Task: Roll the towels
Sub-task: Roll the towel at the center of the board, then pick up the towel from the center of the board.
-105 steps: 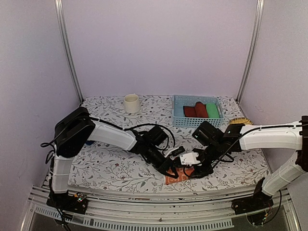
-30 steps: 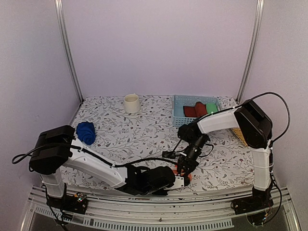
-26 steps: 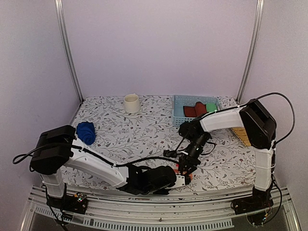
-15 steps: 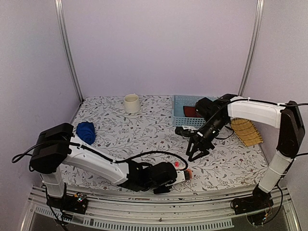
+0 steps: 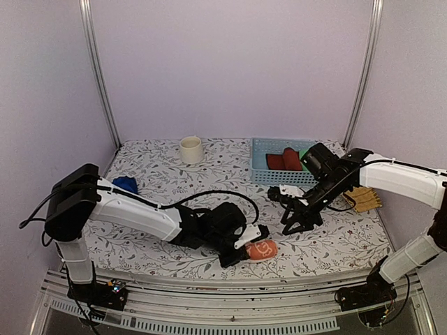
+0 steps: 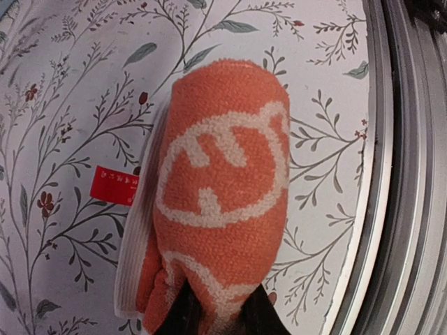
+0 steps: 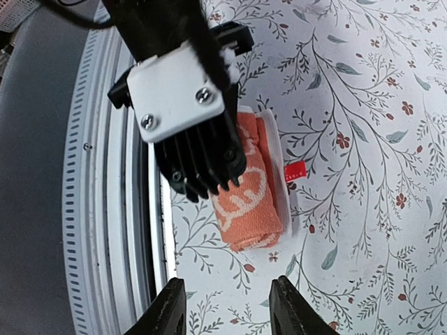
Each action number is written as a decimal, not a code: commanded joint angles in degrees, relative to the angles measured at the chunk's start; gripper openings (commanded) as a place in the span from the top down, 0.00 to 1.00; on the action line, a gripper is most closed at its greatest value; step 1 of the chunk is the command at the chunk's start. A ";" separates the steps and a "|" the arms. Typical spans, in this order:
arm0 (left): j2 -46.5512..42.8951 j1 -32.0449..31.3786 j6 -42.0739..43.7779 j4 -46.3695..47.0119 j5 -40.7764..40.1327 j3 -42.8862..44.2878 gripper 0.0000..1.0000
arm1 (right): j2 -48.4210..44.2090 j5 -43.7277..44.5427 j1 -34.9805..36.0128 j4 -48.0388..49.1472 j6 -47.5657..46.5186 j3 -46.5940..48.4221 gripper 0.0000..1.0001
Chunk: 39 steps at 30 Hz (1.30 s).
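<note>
The orange-salmon towel [image 5: 263, 249], rolled into a short cylinder with white shapes, lies on the floral mat near the front edge. My left gripper [image 5: 246, 249] is shut on one end of it. In the left wrist view the roll [image 6: 222, 188] fills the centre, my fingers [image 6: 183, 315] pinching its near end, with a white hem and red tag [image 6: 114, 185] at its left. My right gripper [image 5: 294, 219] is open and empty, raised beyond and to the right of the roll [image 7: 253, 208]. The blue towel [image 5: 126, 184] lies bunched at far left, partly hidden by my left arm.
A blue basket [image 5: 260, 158] at the back holds two red rolls [image 5: 283, 160] and a green roll [image 5: 305, 157]. A cream cup [image 5: 191, 149] stands at the back. A woven straw piece [image 5: 364, 198] lies at the right. The metal front rail [image 6: 412, 167] runs close beside the roll.
My right gripper has let go of the orange towel and drawn back up and to the right. My left gripper has stayed on the roll, which has shifted slightly left.
</note>
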 commanded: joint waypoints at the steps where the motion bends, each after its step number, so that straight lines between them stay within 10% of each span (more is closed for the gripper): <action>1: 2.25 3.76 -4.39 -5.62 11.38 -0.57 1.00 | -4.29 10.28 2.96 8.07 0.74 -4.21 0.55; 21: 7.12 12.75 -10.34 -3.26 30.80 0.90 1.00 | 4.84 31.72 20.97 18.90 -2.93 -5.08 0.51; 39: 9.71 16.98 -12.57 -1.43 40.15 1.35 1.00 | 17.56 37.01 23.61 29.24 -7.66 -8.61 0.49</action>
